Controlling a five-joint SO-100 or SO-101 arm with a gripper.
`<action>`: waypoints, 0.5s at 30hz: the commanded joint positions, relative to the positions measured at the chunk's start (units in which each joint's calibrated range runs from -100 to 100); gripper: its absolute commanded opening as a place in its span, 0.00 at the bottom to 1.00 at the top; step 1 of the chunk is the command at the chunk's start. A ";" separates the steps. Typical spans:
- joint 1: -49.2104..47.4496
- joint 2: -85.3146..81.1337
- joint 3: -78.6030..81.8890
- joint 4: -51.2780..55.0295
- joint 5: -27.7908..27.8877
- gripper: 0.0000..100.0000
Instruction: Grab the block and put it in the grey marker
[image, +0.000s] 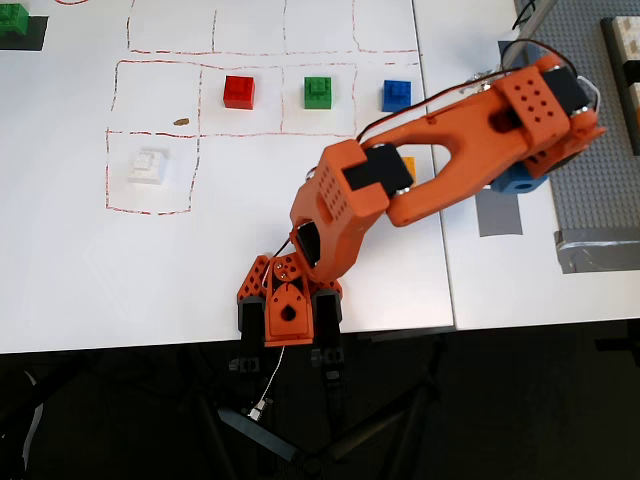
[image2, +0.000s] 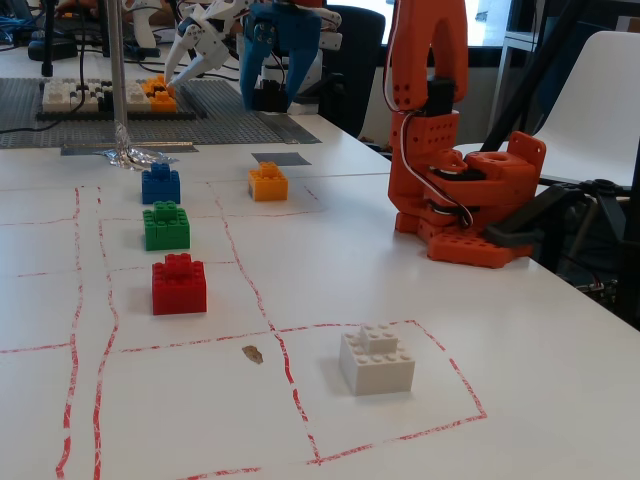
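Arm: reaches to right of overhead frame. Gripper: upper centre of fixed view, fingers apparently clamped on black block. Block hangs above grey marker. Orange brick near marker.

A white table marked with red gridlines carries red, green, blue, orange and white blocks, grey marker, foil and studded baseplate.
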 joint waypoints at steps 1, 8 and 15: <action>3.57 -0.66 -6.29 -4.05 1.32 0.00; 7.54 7.78 -10.28 -9.52 3.42 0.00; 9.31 11.23 -9.37 -13.27 4.88 0.00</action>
